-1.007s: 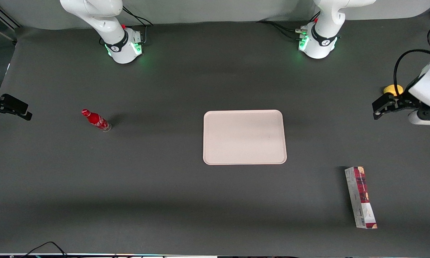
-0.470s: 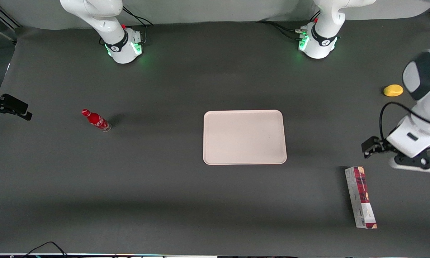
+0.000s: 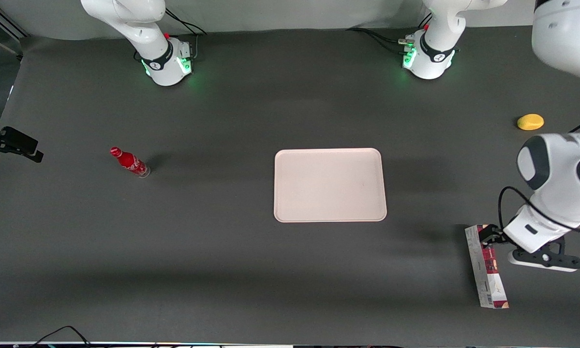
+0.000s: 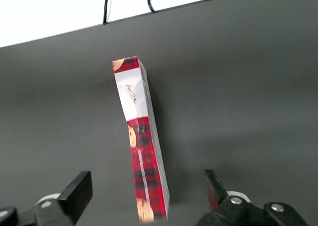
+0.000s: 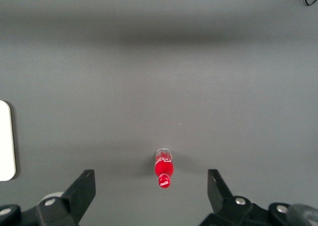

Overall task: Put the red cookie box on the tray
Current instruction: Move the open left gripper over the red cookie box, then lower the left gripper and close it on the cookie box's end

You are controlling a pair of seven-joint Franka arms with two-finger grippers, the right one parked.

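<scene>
Hovering pincer [image 4: 144,186], fingers apart, above red cookie box [image 3: 486,270], tray [image 3: 330,185] bare

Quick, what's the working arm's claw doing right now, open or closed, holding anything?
Left claw: open, holding nothing, hovering over one end of the long red-and-white cardboard cookie box, fingers either side, not touching.

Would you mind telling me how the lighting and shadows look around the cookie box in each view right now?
Front view: even, soft light; the left arm's blurry shadow falls on the table between the tray and the red cookie box, and the gripper is above the box's end farther from the camera. Left wrist view: the box is sharp with a thin shadow alongside; a blown-out white band lies past the table edge; the fingers are open.
</scene>
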